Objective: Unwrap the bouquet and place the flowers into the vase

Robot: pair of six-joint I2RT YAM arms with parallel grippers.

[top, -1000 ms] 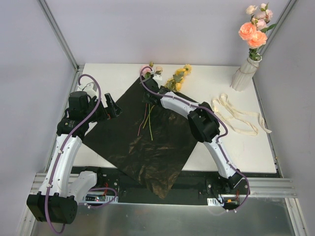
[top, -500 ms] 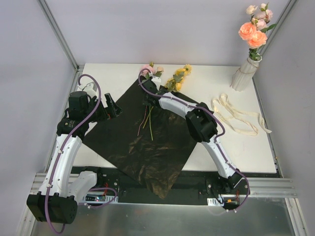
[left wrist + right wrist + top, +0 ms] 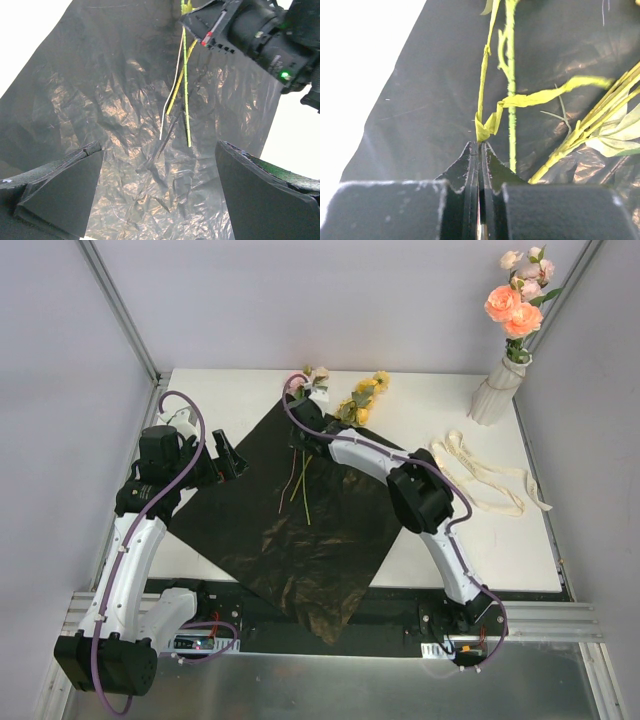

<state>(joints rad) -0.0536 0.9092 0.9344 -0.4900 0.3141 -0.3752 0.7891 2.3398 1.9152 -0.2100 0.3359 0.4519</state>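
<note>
Right claw nipping thin stem, crinkled sheet

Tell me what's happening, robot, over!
Right hand shut on a stem. Left hand open near sheet. Some flowers in vase. Ribbon off, aside.

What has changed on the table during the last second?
The right gripper closed on a thin green stem; the pink flower heads shifted slightly toward the far edge. The left gripper, still open, the black sheet, the ribbon and the vase stayed as they were.
</note>
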